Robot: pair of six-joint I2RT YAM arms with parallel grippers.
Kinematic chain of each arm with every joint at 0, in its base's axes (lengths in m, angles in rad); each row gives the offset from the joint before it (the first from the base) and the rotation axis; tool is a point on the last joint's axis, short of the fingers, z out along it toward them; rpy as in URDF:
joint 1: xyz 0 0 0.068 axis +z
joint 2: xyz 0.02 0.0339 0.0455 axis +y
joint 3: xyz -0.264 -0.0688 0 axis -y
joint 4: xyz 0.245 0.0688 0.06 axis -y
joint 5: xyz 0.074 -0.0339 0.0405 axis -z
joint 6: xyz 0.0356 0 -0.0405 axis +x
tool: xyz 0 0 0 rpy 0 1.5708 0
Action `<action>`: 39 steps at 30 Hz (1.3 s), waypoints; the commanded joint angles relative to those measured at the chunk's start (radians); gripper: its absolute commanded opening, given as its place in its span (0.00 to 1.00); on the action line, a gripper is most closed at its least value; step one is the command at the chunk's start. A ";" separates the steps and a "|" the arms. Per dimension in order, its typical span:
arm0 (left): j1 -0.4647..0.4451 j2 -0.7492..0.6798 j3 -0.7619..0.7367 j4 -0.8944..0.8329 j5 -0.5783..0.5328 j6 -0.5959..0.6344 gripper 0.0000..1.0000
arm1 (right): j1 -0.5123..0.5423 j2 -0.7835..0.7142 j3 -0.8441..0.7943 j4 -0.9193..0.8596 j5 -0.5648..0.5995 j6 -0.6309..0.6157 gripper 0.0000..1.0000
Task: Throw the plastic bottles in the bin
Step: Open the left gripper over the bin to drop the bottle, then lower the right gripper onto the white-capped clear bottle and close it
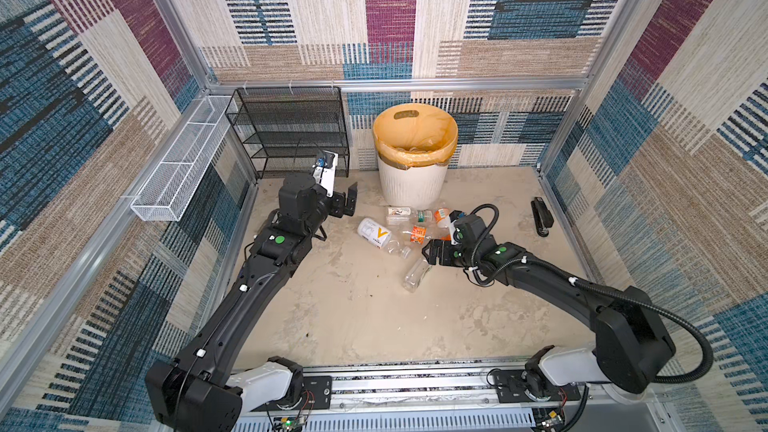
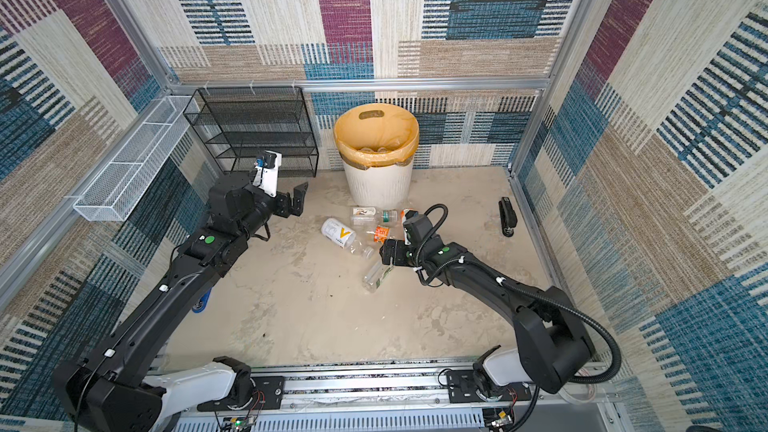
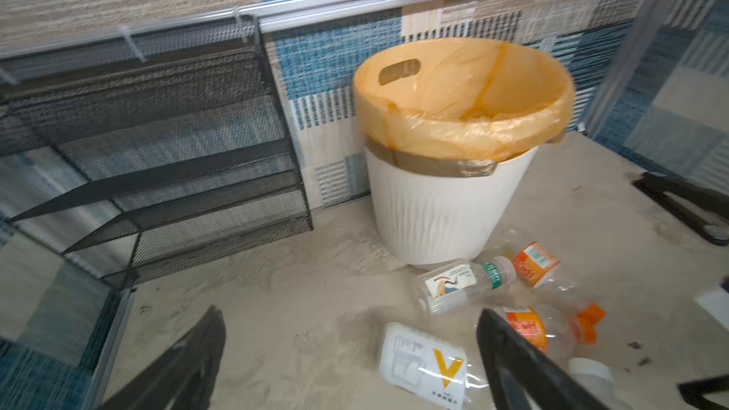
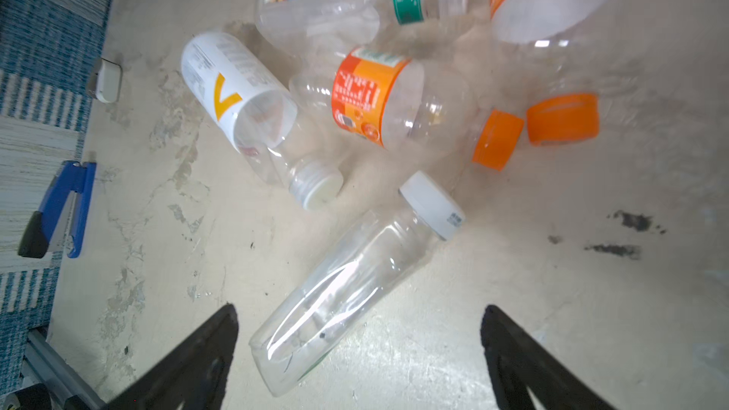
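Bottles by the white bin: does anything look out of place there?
Yes. Several plastic bottles lie on their sides, scattered on the table just in front of the bin rather than inside it. A blue stapler lies apart near the table's edge.

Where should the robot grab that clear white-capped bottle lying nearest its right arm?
Likely around the middle of the clear bottle, coming down from above. It lies flat with both long sides free, and the right end effector is open close by. Its white cap sits close to neighbouring bottles.
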 commanded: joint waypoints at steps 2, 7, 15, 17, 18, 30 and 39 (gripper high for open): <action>0.011 -0.008 -0.058 0.070 -0.069 0.003 1.00 | 0.054 0.081 0.059 -0.030 0.023 0.097 0.97; 0.019 0.016 -0.025 0.010 -0.025 -0.015 1.00 | 0.081 0.144 0.065 -0.020 0.011 0.143 0.95; 0.036 0.007 -0.025 -0.004 0.015 -0.032 0.99 | 0.083 0.192 0.056 0.004 0.030 0.162 0.89; 0.038 0.008 -0.031 -0.003 0.022 -0.034 0.99 | 0.084 0.208 0.058 0.011 0.031 0.167 0.84; 0.039 0.011 -0.033 -0.003 0.024 -0.035 0.99 | 0.083 0.213 0.055 0.015 0.030 0.170 0.82; 0.039 0.030 -0.035 -0.013 0.058 -0.034 0.96 | 0.080 0.189 0.024 -0.006 0.072 0.157 0.48; 0.038 0.035 -0.051 0.007 0.081 -0.018 0.96 | 0.054 0.082 -0.020 0.025 0.079 0.112 0.33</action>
